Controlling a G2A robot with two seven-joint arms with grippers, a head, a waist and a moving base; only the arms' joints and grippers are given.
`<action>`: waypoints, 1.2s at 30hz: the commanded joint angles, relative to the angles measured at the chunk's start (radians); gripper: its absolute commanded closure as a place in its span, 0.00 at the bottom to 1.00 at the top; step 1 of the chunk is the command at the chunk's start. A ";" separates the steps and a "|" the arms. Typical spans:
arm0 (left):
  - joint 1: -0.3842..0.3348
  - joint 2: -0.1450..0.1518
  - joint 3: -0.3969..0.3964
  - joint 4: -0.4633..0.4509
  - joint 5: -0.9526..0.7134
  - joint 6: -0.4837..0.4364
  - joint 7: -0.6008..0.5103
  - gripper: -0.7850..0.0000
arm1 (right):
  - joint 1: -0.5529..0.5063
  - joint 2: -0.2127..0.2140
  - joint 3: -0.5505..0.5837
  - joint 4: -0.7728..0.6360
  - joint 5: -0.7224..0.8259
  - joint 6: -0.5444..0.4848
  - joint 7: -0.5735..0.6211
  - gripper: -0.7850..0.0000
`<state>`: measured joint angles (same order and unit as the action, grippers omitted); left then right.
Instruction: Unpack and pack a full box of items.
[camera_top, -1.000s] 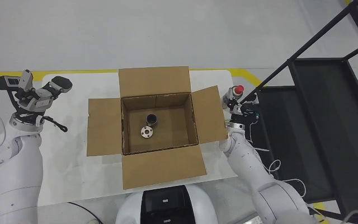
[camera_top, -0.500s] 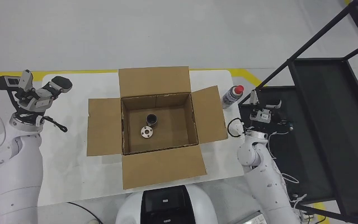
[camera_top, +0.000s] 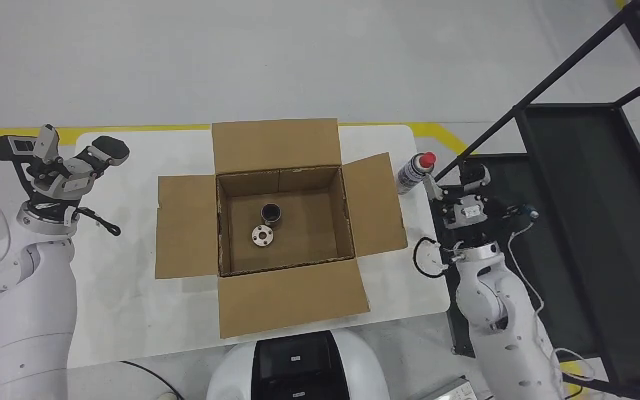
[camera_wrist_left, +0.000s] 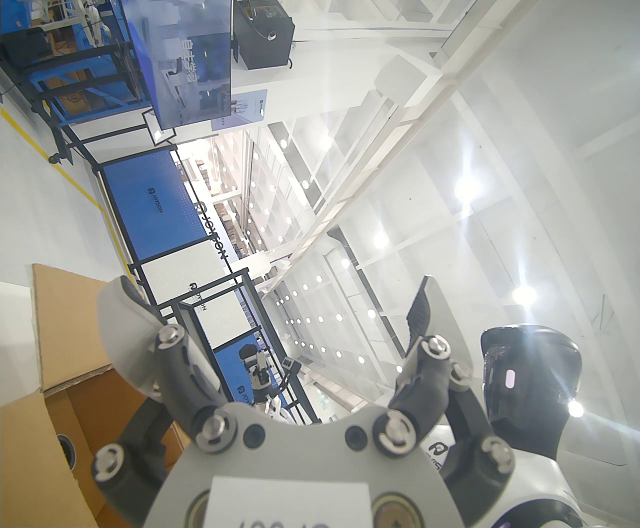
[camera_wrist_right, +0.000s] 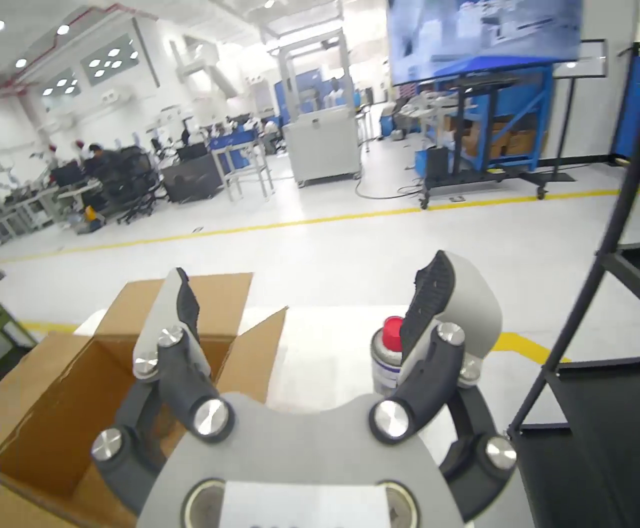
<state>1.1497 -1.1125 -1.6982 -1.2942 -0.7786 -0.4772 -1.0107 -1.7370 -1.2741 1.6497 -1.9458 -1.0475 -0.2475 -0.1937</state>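
Unpacking step in hand. My right tool (camera_wrist_right: 307, 285) is open and empty, just beside the spray can (camera_top: 414, 172) standing on the table (camera_top: 130, 300) by the box (camera_top: 275, 145). My left tool (camera_wrist_left: 272, 300) is open at the table's far edge. I judge the next move is a reach into the box for the dark cylinder (camera_top: 271, 212) or the round flange (camera_top: 263, 236).

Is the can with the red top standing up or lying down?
Standing up: the can stands on the table beside the box, its red cap on top.

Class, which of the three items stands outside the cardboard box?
The red-capped spray can, upright on the table; the dark ring and pale flange sit inside the box.
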 joint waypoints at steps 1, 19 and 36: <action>0.000 0.000 0.000 0.000 0.000 0.000 0.000 0.00 | 0.014 0.002 -0.024 -0.026 -0.036 -0.010 0.071 0.00; 0.000 0.000 0.000 0.000 0.000 0.000 0.000 0.00 | 0.293 -0.002 -0.374 -0.041 -0.256 -0.074 0.719 0.00; 0.000 0.000 0.000 0.000 0.000 0.000 0.000 0.00 | 0.499 -0.039 -0.552 0.120 -0.044 0.060 1.107 0.00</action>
<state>1.1497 -1.1125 -1.6982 -1.2942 -0.7786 -0.4772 -1.0107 -1.2377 -1.3127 1.0979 -1.8260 -1.0915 -0.1875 0.9137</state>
